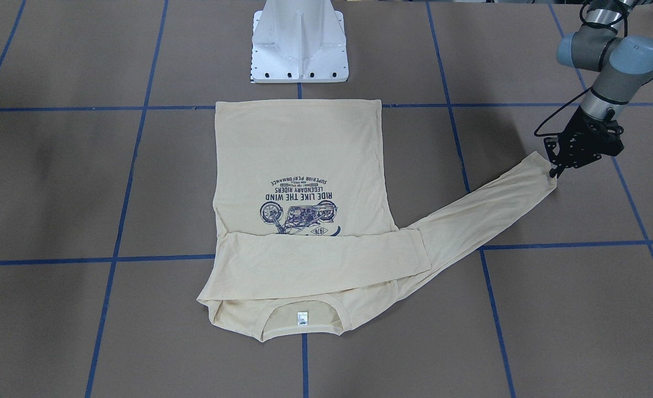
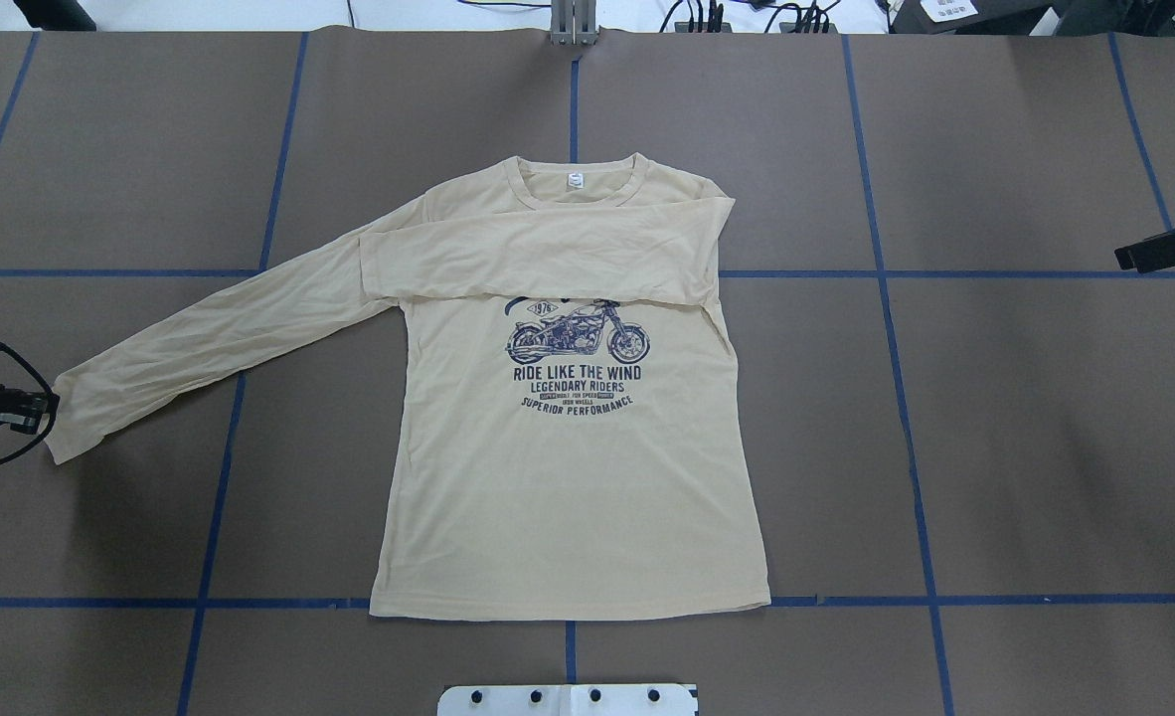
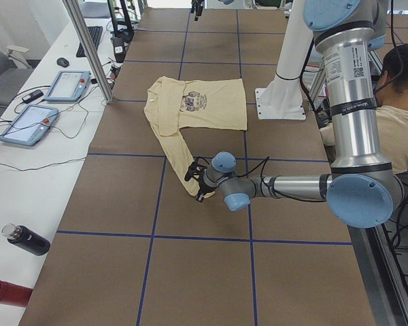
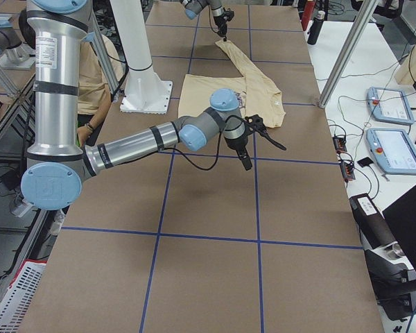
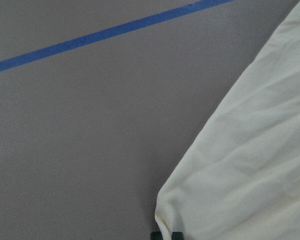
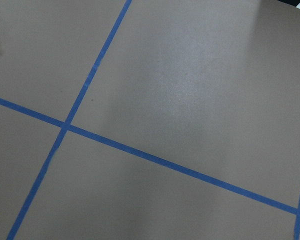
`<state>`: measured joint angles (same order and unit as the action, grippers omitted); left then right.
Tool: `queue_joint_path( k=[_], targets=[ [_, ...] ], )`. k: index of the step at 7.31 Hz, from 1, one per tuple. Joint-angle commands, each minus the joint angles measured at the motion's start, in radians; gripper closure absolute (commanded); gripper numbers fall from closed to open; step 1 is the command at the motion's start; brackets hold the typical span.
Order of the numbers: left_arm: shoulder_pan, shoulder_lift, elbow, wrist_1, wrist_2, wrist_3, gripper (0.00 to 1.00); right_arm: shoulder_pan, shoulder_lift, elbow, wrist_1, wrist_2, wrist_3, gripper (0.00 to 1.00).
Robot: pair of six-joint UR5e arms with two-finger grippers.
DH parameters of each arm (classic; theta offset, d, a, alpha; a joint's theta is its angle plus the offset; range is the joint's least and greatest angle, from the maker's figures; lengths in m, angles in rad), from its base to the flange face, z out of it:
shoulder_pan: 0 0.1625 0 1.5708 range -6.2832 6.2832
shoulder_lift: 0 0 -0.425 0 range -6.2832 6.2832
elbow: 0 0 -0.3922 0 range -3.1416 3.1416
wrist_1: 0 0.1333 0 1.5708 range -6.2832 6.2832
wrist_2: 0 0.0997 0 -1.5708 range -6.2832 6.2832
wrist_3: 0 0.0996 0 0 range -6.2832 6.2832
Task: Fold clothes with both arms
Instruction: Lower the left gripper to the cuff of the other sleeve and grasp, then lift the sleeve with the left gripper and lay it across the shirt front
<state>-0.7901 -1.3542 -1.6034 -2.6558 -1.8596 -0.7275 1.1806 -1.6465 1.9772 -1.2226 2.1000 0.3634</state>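
Now, with my left gripper (image 1: 553, 171) pinched shut on the cuff (image 1: 542, 165) of the outstretched sleeve (image 1: 486, 215), I should lift low and sweep it across the cream shirt (image 1: 299, 143) lying flat mid-table, laying it smoothly over the folded sleeve (image 1: 326, 262) without dragging the body

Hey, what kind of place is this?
Most likely a robotics lab: a left arm and right arm over a taped-grid table, control tablets on a side bench, a shirt laid out.
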Motion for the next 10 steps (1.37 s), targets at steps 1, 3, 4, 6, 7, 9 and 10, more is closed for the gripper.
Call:
queue_joint_path(
  k=[1, 3, 4, 6, 7, 9, 10],
  targets=[
    [-0.014, 0.026, -0.082, 0.011, -0.054, 0.019, 1.00, 0.001, -0.001, 0.000, -0.002, 0.000, 0.002, 0.00],
    [-0.076, 0.020, -0.275, 0.246, -0.127, 0.020, 1.00, 0.001, -0.001, 0.000, 0.000, 0.000, 0.005, 0.00],
    [-0.077, -0.068, -0.379, 0.465, -0.127, 0.020, 1.00, -0.001, -0.001, -0.001, -0.002, 0.000, 0.005, 0.00],
    [-0.072, -0.384, -0.399, 0.824, -0.128, 0.008, 1.00, -0.001, -0.001, -0.003, -0.002, 0.000, 0.008, 0.00],
    [-0.069, -0.557, -0.391, 1.029, -0.128, 0.007, 1.00, -0.001, 0.000, -0.008, 0.000, 0.000, 0.008, 0.00],
    [-0.043, -0.812, -0.281, 1.188, -0.157, -0.053, 1.00, -0.001, -0.001, -0.014, -0.002, 0.000, 0.000, 0.00],
    [-0.029, -0.938, -0.150, 1.182, -0.159, -0.108, 1.00, 0.001, -0.003, -0.020, 0.001, 0.002, -0.003, 0.00]
  ],
)
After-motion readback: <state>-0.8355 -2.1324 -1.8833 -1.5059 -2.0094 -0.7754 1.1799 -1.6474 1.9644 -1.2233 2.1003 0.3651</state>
